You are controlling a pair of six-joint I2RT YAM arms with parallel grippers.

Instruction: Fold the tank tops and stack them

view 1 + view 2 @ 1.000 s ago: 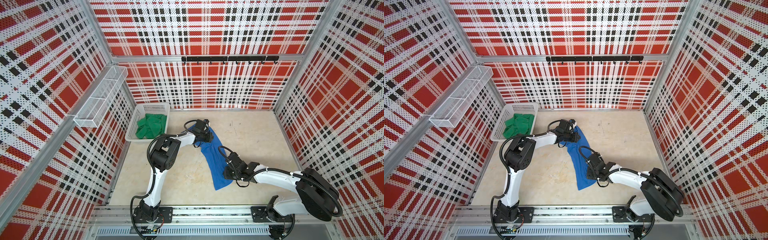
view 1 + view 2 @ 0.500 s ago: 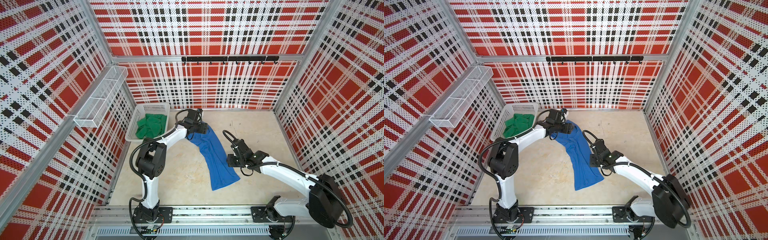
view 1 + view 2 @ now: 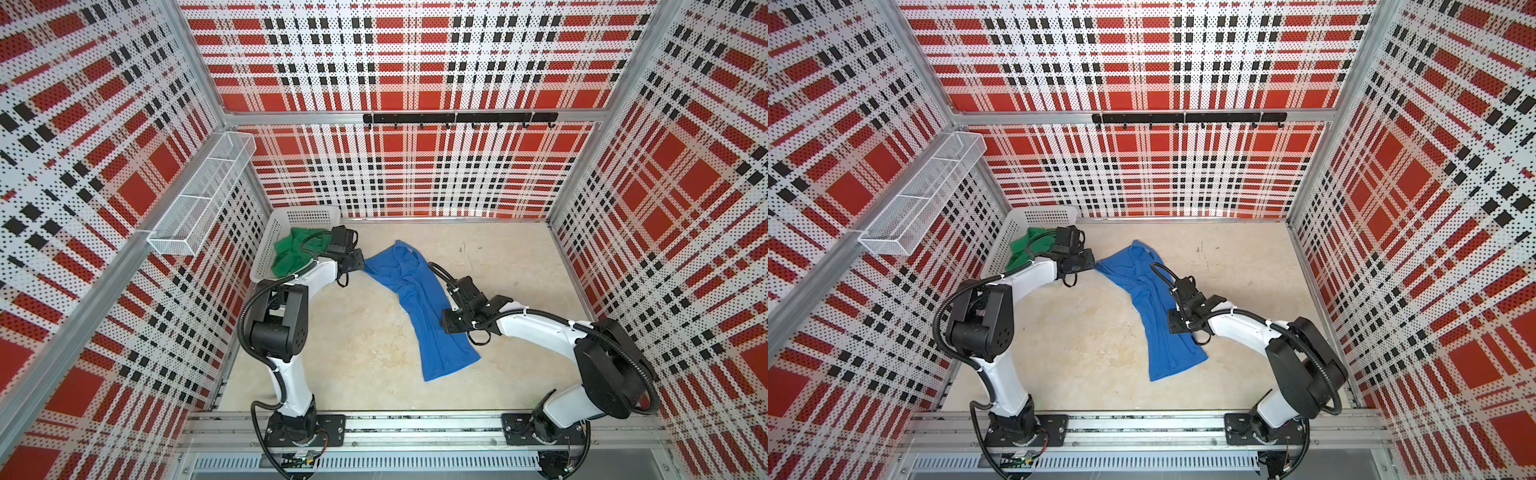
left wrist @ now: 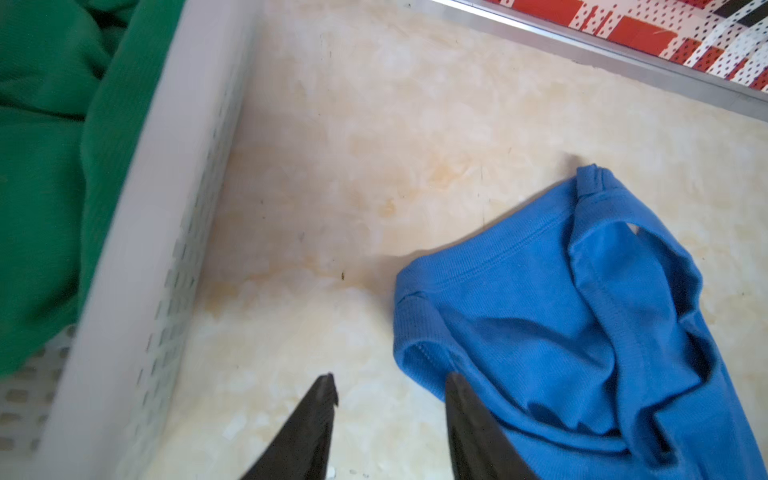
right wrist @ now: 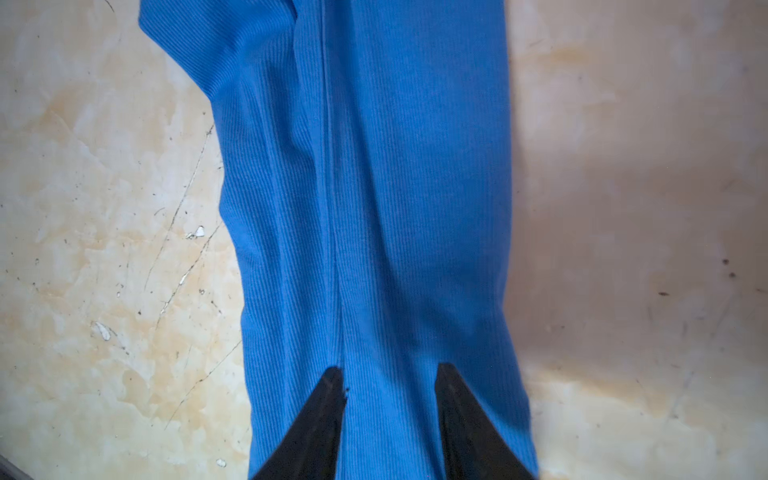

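We found the blue tank top (image 3: 417,299) lying in a long, rumpled band across the pale tabletop (image 3: 365,345), with its straps toward the plaid back wall (image 3: 415,174) and its hem toward the front rail (image 3: 415,424), as both top views showed. The green tank top (image 3: 291,257) sat bunched inside the white perforated basket (image 3: 307,216) in the back left corner, partly hidden behind the left arm and well apart from the blue one. The left gripper (image 4: 390,376) hung low at the strap end of the blue garment, between it and the basket. In the left wrist view its fingers (image 4: 461,399) stood clearly parted with bare tabletop between them. One fingertip reached over the ribbed edge of an armhole and the other over the plain surface. It had hold of nothing, though we could not tell whether that one tip touched the cloth. The right gripper (image 5: 389,368) was over the middle of the blue tank top, having reached in from the garment's right edge. Its fingers were also spread, and flat ribbed fabric showed in the gap between them. A long crease ran away from one fingertip. We saw no cloth pinched or lifted there, and could not tell whether the tips pressed on the fabric.
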